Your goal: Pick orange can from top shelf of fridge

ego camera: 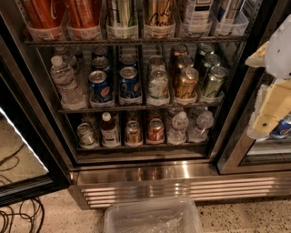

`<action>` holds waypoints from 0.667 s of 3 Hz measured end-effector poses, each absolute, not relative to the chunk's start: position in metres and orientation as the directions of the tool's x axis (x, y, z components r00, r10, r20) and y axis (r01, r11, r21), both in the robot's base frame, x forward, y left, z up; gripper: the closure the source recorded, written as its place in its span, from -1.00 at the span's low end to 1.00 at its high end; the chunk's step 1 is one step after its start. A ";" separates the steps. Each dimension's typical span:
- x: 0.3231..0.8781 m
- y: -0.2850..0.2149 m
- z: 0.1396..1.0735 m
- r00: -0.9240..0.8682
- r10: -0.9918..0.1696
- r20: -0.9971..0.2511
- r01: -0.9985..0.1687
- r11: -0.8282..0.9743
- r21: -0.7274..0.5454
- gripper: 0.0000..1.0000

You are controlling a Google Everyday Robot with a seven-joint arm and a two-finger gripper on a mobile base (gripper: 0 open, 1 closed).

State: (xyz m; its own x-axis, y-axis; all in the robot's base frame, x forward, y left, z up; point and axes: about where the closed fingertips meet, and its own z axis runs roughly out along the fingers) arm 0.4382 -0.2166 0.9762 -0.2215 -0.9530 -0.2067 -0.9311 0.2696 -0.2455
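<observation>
The fridge (182, 182) stands open in front of me, with wire racks and a ribbed steel base. The top shelf (136, 41) runs along the upper edge and holds tall cans in clear plastic trays. The orange can (158, 13), golden with dark cursive lettering, stands right of centre on that shelf, its top cut off by the frame edge. Red cans (63, 13) stand to its left and a striped can (122, 13) right beside it. My gripper (254, 93) is at the right edge, outside the fridge, below and right of the orange can, open and empty.
The middle rack holds short cans, among them a bronze can (185, 83), and a water bottle (66, 82). The bottom rack holds small cans and bottles. The open glass door (22, 182) is at the left. A clear plastic bin (152, 218) and cables (13, 218) lie on the floor.
</observation>
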 end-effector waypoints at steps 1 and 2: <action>0.438 -0.217 0.976 -0.221 -0.953 -0.207 -0.931 0.270 -0.246 -1.00; 0.444 -0.209 0.979 -0.221 -0.949 -0.226 -0.923 0.278 -0.264 -1.00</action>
